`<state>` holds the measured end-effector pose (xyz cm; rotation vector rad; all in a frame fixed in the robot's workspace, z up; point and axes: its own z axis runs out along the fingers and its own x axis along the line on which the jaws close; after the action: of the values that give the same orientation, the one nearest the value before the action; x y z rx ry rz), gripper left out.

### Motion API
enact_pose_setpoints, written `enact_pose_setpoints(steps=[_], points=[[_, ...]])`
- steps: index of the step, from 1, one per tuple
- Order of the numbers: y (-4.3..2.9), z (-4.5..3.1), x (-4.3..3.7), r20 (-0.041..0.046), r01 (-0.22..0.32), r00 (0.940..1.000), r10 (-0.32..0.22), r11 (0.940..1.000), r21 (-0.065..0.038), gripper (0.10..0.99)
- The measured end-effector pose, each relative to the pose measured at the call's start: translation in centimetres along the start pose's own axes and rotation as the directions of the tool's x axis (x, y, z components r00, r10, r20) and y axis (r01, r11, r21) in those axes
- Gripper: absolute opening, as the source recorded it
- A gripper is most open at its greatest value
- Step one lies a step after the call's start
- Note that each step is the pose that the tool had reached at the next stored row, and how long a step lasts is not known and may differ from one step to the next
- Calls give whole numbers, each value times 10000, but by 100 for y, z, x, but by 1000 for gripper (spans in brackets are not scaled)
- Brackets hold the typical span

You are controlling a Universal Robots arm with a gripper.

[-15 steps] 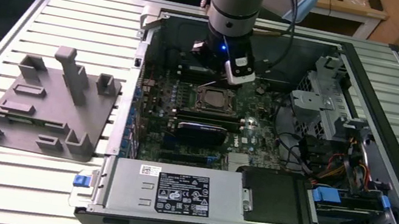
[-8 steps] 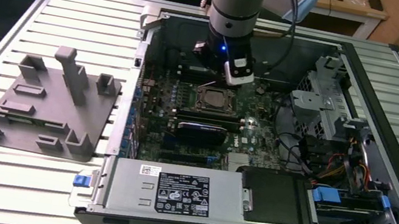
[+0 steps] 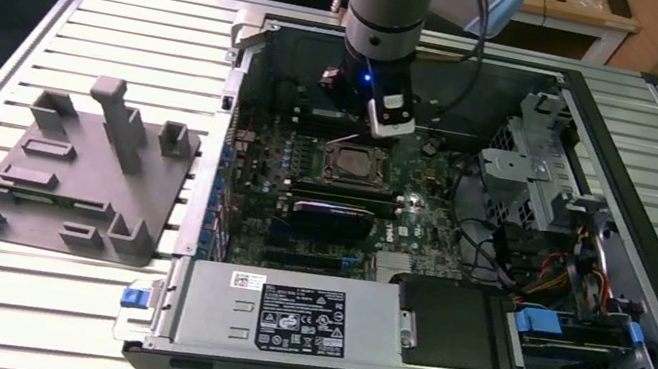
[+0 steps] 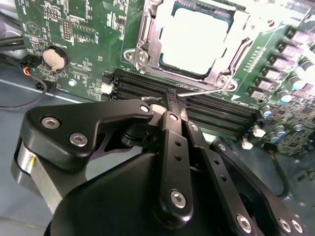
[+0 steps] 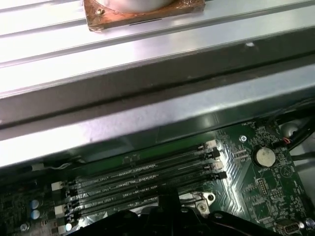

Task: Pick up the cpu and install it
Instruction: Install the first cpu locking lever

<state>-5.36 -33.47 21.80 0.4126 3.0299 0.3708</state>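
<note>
The cpu [image 4: 197, 42] lies flat in the motherboard socket, its silvery top showing inside the metal frame [image 4: 147, 39]. In the exterior view the cpu [image 3: 351, 160] sits mid-board in the open computer case. My gripper [image 4: 176, 101] hangs just above the board beside the socket, over the memory slots [image 4: 142, 88]. Its black fingers [image 4: 170, 128] are pressed together with nothing between them. In the exterior view the gripper [image 3: 356, 123] is just behind the socket, with its white block [image 3: 392, 114] to one side.
A grey plastic fixture [image 3: 80, 171] stands on the slatted table at the exterior view's left. Inside the case are a power supply [image 3: 286, 314], a drive cage [image 3: 535, 170] and loose cables [image 3: 557, 275]. A coin battery [image 5: 264, 156] sits near the memory slots [image 5: 142, 179].
</note>
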Motion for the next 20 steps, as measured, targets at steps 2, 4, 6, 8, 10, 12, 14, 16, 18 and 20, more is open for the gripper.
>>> enact_pose_setpoints(steps=[2, 4, 6, 8, 10, 12, 14, 16, 18, 20], points=[[19, 22, 7, 31, -21, 10000, 21, 10000, 76, 106], [25, 42, 10, 60, -36, 10000, 35, 9999, 144, 106], [29, 63, 14, 93, -54, 9999, 52, 9998, 216, 106], [36, 74, 16, 139, -75, 9999, 71, 9995, 320, 106], [38, 83, 18, 201, -120, 9997, 112, 9991, 419, 106], [39, 92, 19, 251, -180, 9995, 169, 9988, 449, 106], [40, 100, 20, 302, -281, 9992, 268, 9985, 461, 106], [44, 109, 22, 359, -437, 9985, 421, 9980, 459, 106], [51, 118, 25, 414, -597, 9975, 578, 9972, 459, 106], [56, 132, 27, 468, -725, 9964, 703, 9964, 451, 106]])
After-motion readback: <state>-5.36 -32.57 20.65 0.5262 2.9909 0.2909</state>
